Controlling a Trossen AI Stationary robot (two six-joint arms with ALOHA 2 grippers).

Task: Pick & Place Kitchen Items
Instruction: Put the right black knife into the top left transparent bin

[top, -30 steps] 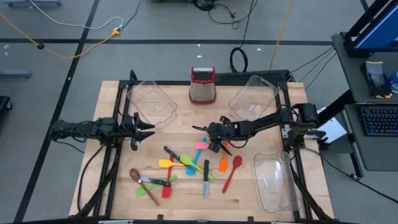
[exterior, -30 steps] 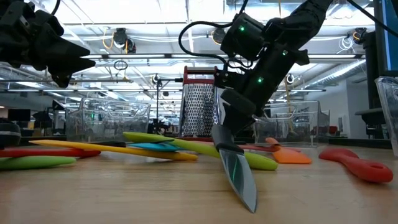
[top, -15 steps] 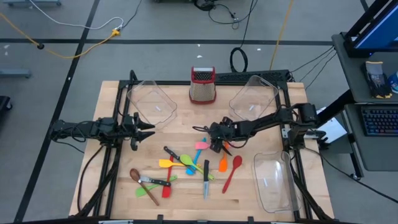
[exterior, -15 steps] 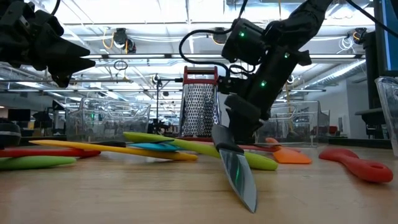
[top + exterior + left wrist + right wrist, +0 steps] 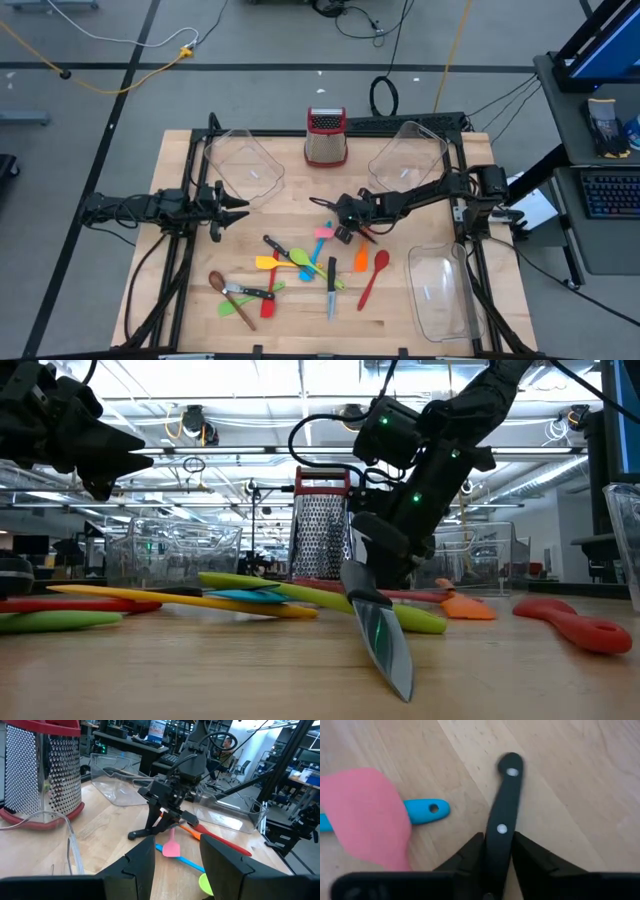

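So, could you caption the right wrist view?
Right gripper closing on a black knife handle beside the pink spatula.

Right hand (image 5: 345,234) sits low beside the pink spatula (image 5: 323,233).

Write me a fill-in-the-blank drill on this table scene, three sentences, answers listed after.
1. The right gripper has its fingers on either side of a black-handled ____.
2. Beside that handle lies a spatula with a ____ head, across a blue handle.
3. The box grater at the table's far edge has a ____ top.

Missing words: knife; pink; red
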